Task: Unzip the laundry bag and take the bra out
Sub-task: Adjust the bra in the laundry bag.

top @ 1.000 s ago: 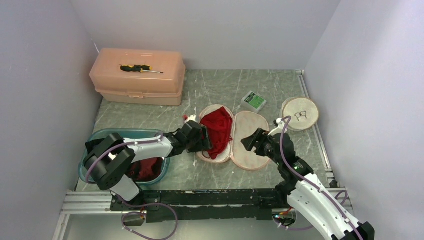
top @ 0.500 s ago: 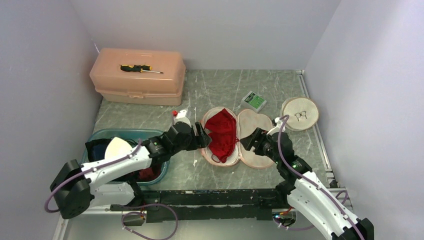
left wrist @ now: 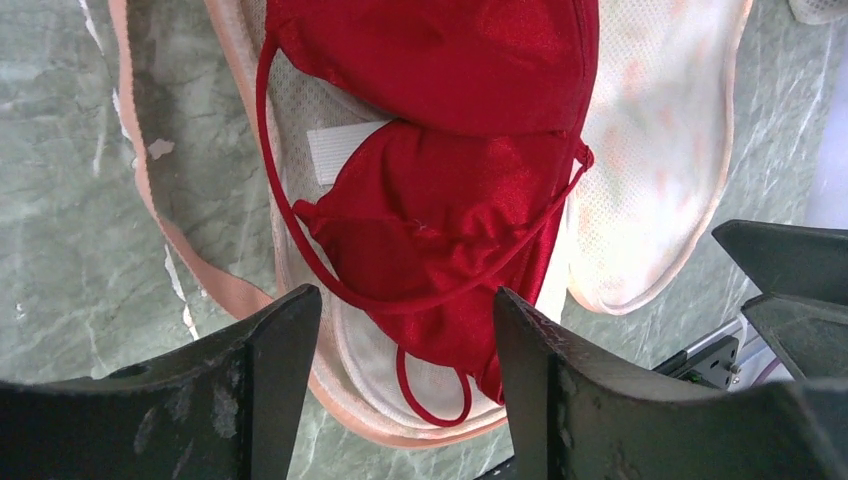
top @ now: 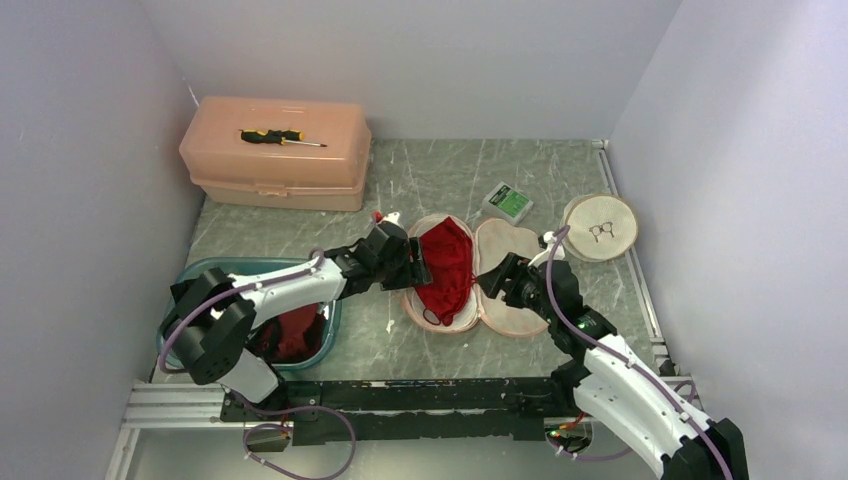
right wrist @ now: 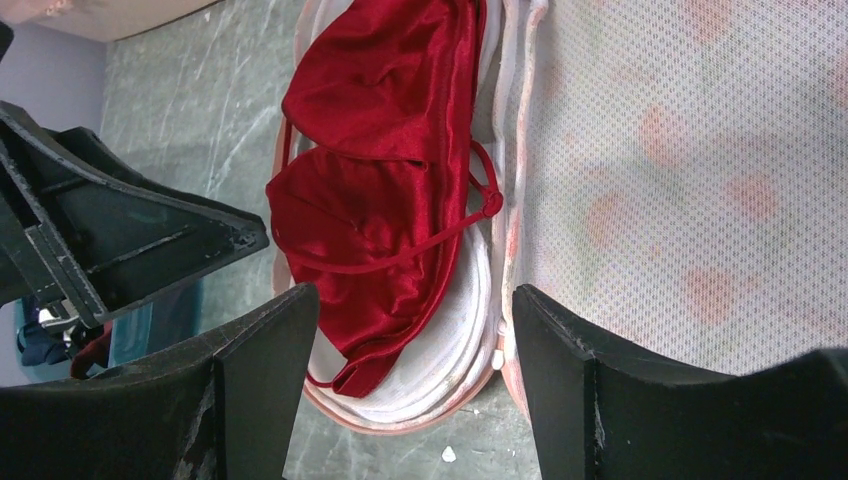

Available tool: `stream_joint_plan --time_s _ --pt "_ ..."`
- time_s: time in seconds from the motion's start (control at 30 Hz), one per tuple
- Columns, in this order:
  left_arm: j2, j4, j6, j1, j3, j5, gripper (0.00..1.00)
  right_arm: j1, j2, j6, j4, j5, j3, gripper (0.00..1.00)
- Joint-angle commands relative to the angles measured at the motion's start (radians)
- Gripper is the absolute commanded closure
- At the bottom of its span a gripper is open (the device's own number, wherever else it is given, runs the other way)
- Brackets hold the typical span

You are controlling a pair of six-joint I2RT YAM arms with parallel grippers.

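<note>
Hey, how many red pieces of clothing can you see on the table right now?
2. The bra lies in the open laundry bag mid-table; a red garment sits in the teal basin at the left. More may be hidden inside the basin.

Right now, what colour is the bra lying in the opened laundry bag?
Bright red, thin straps included. The bra shows best in the left wrist view.

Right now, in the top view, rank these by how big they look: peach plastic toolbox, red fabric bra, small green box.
Largest to smallest:
1. peach plastic toolbox, clearly the biggest
2. red fabric bra, mid-sized
3. small green box, the smallest
No close calls between them.
</note>
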State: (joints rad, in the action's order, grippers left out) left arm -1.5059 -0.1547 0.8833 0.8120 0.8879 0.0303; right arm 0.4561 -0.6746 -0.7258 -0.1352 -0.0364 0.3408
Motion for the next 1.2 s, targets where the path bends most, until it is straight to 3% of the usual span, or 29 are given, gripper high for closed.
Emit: stream_joint_plan --time_s 0.0,0.3,0.37,0.47,0.57,0.67,0.77,0.9,1.17 --pt "-0.051 0.001 -0.022 -0.007 0.061 -0.048 0.33 0.004 -0.012 0.017 0.077 -0.008 0.006 0.26" --pt "-0.124 -0.014 -0.02 -0.017 0.08 -0.077 0.55 0.005 -0.021 0.021 0.085 -0.011 0.019 0.26" --pt "-0.122 -0.038 -0.018 -0.017 0.083 -0.071 0.54 0.005 -0.022 0.022 0.081 -0.007 0.02 0.26" --pt "-0.097 -0.073 -0.016 -0.018 0.07 -0.044 0.44 0.005 -0.015 0.025 0.078 -0.001 0.019 0.26" --pt "-0.086 -0.048 -0.017 -0.024 0.047 -0.05 0.43 0.004 -0.02 0.021 0.095 0.0 0.01 0.26" --pt "-0.105 -0.014 -0.018 -0.025 0.058 -0.09 0.53 0.004 -0.04 0.016 0.115 -0.008 0.007 0.26" --pt "-0.1 0.025 -0.005 -0.025 0.054 -0.107 0.77 0.005 -0.053 0.015 0.121 -0.012 0.01 0.26" --pt "-0.055 -0.003 -0.006 -0.025 0.055 -0.107 0.96 0.004 -0.048 0.024 0.112 0.003 0.019 0.26" --pt "0.034 -0.048 0.007 -0.025 0.072 -0.159 0.97 -0.027 -0.124 -0.044 0.18 -0.021 0.029 0.26"
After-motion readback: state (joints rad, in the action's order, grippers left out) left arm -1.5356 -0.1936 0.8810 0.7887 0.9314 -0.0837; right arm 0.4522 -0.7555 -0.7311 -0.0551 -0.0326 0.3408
